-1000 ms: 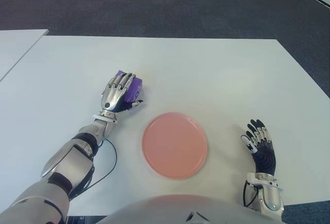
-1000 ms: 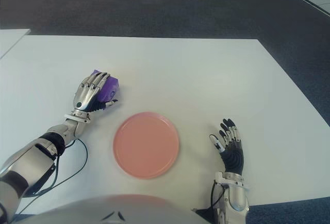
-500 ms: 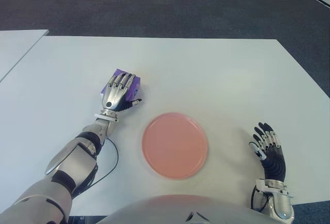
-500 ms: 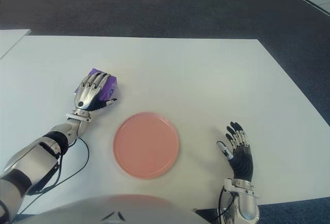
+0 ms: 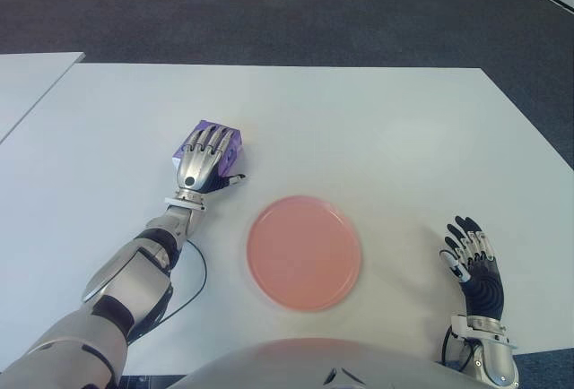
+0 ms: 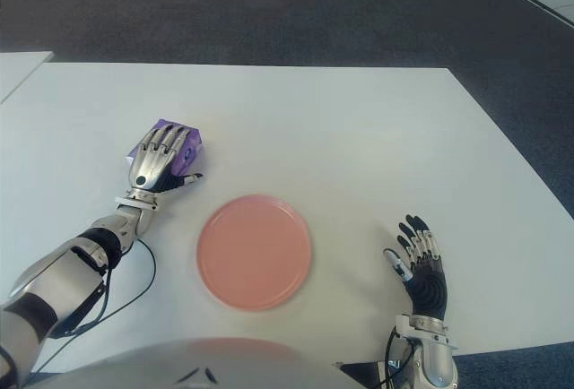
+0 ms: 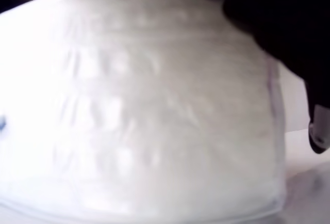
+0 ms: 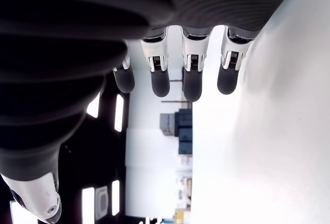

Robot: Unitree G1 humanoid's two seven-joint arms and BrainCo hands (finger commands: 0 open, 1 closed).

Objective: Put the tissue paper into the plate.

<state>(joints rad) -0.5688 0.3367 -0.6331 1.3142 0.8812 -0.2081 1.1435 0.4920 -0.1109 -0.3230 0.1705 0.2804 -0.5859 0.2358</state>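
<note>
Left wrist view: the picture is almost filled by a pale, crinkled, glossy plastic-wrapped tissue packet (image 7: 154, 115), seen from very close. A dark finger with a silver-grey tip (image 7: 318, 131) is seen at one edge, beside the packet.

My left hand (image 5: 204, 161): silver metal fingers, black joints, one black round dot on its back, silver-and-black wrist. Thin black cable (image 5: 191, 274) loops by my grey forearm. My right hand (image 5: 475, 272): ribbed black palm, black-tipped fingers, silver cuff.
</note>
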